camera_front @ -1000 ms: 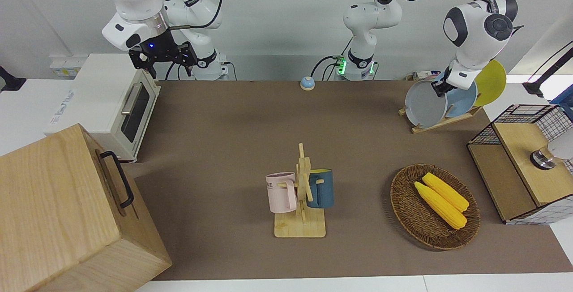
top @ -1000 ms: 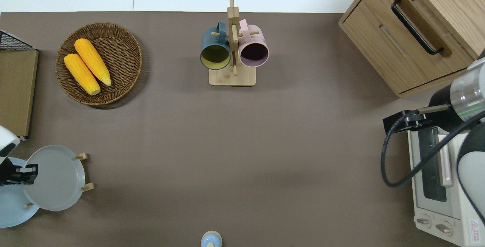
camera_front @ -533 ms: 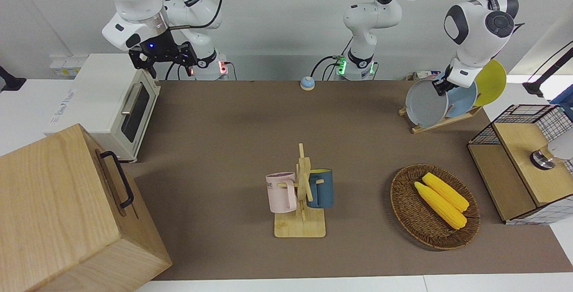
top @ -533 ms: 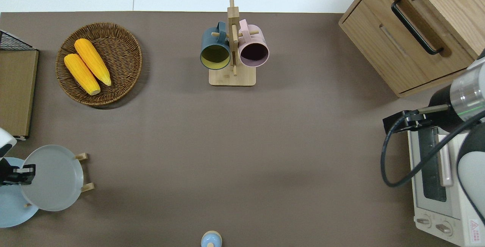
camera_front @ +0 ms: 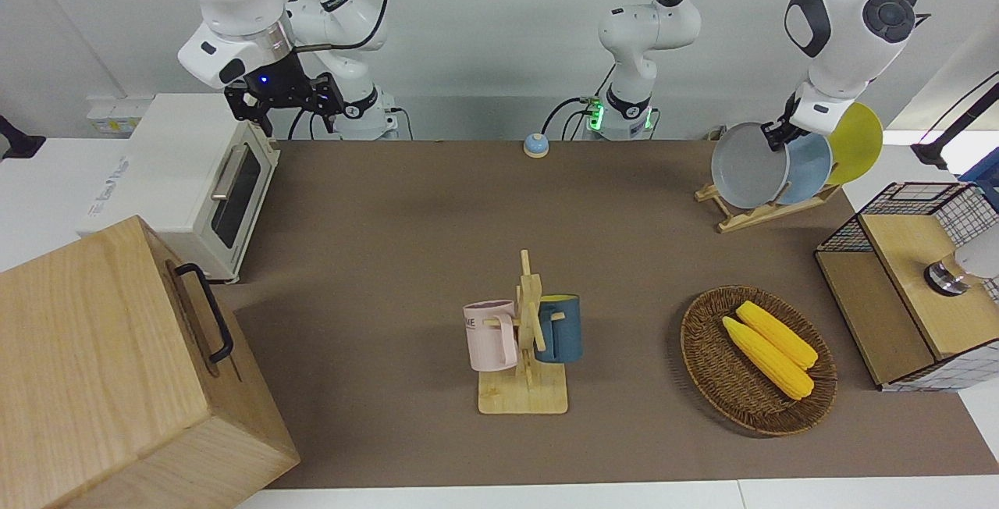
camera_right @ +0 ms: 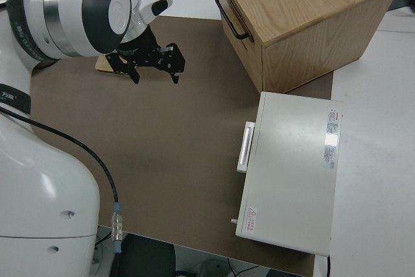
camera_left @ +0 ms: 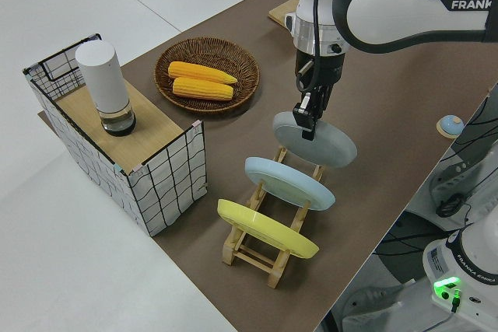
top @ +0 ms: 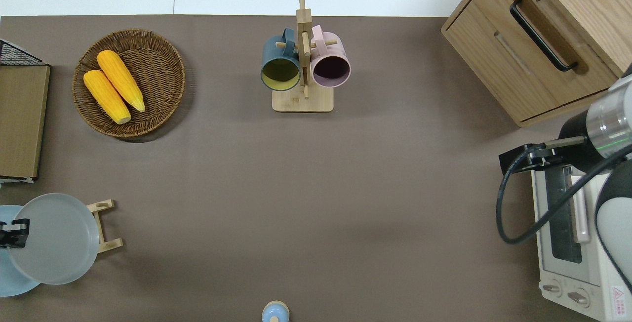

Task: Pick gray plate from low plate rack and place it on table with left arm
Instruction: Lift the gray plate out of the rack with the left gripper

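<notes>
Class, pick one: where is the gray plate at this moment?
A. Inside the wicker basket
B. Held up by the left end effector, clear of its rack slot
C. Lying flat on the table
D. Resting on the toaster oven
B: the left end effector grips the gray plate by its rim, lifted above the low plate rack.

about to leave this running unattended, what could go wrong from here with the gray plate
The left gripper pinches the gray plate only at its rim, so the tilted plate could swing or slip from the jaws. It hangs just over the low plate rack, close to the light-blue plate; moving sideways too early might clip either one. The right arm is parked.
</notes>
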Robot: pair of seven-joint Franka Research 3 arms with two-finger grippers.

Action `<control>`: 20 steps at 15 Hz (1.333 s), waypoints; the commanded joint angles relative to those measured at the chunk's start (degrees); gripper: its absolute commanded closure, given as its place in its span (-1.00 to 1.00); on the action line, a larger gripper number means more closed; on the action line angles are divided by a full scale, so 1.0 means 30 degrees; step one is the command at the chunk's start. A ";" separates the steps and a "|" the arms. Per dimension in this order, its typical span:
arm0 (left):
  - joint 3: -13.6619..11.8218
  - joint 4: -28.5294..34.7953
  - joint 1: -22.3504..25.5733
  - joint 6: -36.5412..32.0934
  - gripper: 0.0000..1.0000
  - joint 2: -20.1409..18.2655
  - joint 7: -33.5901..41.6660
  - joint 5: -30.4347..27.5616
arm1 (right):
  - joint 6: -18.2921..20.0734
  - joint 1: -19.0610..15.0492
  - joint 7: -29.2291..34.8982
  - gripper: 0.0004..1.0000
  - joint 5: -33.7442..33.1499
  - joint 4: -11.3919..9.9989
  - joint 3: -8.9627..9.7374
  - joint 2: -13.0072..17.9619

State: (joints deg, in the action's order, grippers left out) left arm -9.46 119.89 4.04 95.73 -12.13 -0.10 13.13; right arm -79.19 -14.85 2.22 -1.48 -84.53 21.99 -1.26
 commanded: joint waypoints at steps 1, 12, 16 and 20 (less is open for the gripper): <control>0.0017 -0.1407 -0.0263 -0.1935 0.91 -0.0263 -0.0026 0.0078 | 0.0206 -0.0441 0.0226 -0.97 -0.0123 0.0109 0.0404 0.0038; 0.0603 -0.3519 -0.0293 -0.4195 0.91 -0.0761 -0.0172 -0.0186 | 0.0206 -0.0441 0.0226 -0.97 -0.0123 0.0138 0.0375 0.0038; 0.0662 -0.3432 -0.0293 -0.3844 0.91 -0.0703 -0.0783 -0.2462 | 0.0206 -0.0441 0.0226 -0.97 -0.0123 0.0109 0.0404 0.0038; 0.0633 -0.2731 -0.0322 -0.2880 0.91 -0.0498 -0.1694 -0.4459 | 0.0206 -0.0441 0.0226 -0.97 -0.0123 0.0138 0.0404 0.0038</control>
State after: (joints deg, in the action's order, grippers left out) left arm -7.07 109.95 3.95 84.75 -13.70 -2.77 3.39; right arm -79.19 -14.85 2.22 -1.48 -84.53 21.99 -1.26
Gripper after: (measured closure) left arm 0.863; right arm 0.013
